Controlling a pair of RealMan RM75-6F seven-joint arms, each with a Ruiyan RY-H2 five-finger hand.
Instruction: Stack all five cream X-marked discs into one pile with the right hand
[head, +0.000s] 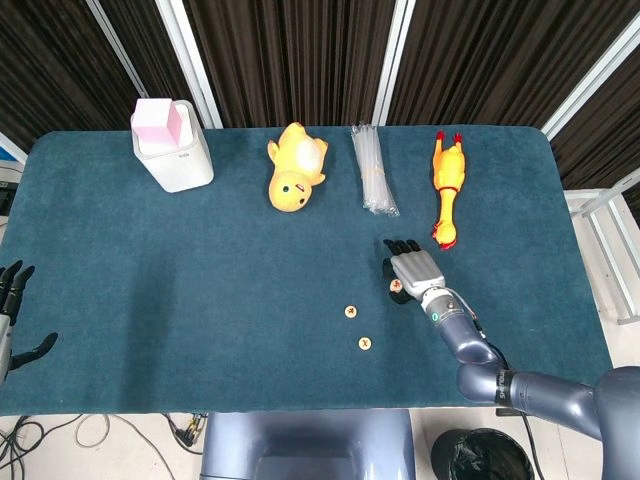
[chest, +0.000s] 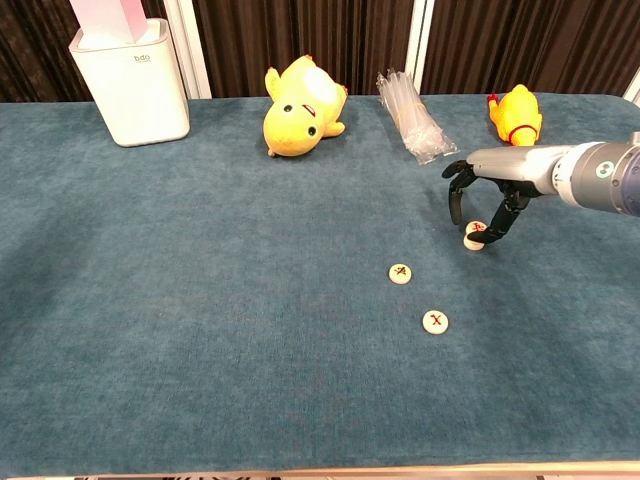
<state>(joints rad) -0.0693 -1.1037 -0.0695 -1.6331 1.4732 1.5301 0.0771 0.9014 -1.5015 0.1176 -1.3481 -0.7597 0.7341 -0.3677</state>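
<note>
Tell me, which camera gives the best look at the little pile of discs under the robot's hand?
The chest view: the pile of discs shows from the side beneath the right hand. From the head view, little of it shows but the top disc's face.

The table (chest: 200, 350) wears matt, napped teal cloth. The discs (chest: 435, 322) look smooth and matt; the right hand (chest: 488, 195) glossy black plastic with a satin grey metallic arm (chest: 590, 180). The bin (chest: 132, 85) is smooth white plastic.
</note>
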